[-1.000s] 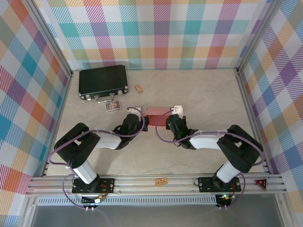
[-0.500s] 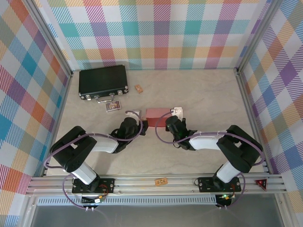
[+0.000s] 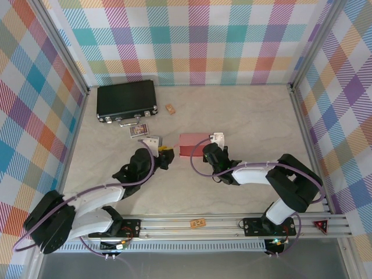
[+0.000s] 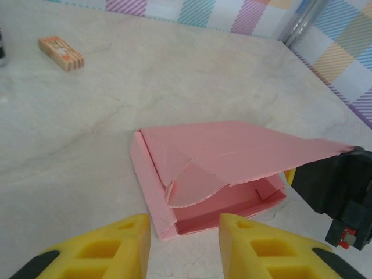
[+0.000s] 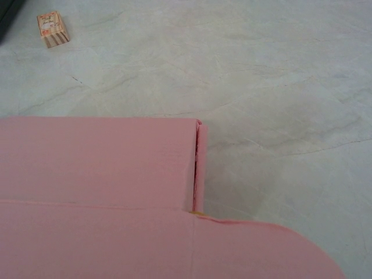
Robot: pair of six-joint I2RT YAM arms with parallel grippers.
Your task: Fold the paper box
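The left gripper [image 4: 185,241] is open, with the pink paper box [image 4: 215,151] at its twelve o'clock. The right gripper [image 4: 344,174] pinches the box at three o'clock.

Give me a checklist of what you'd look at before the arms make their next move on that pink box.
1. The left gripper is free of the paper box: ok, fingers apart, nothing between them.
2. The right gripper grips the lid: ok, shut on its corner, as far as shows.
3. The lid is down: not ok, raised, the box gapes toward the left gripper.
4. The side flap is tucked: not ok, curling loose under the lid.
5. The tan block and black case are out of the way: ok.
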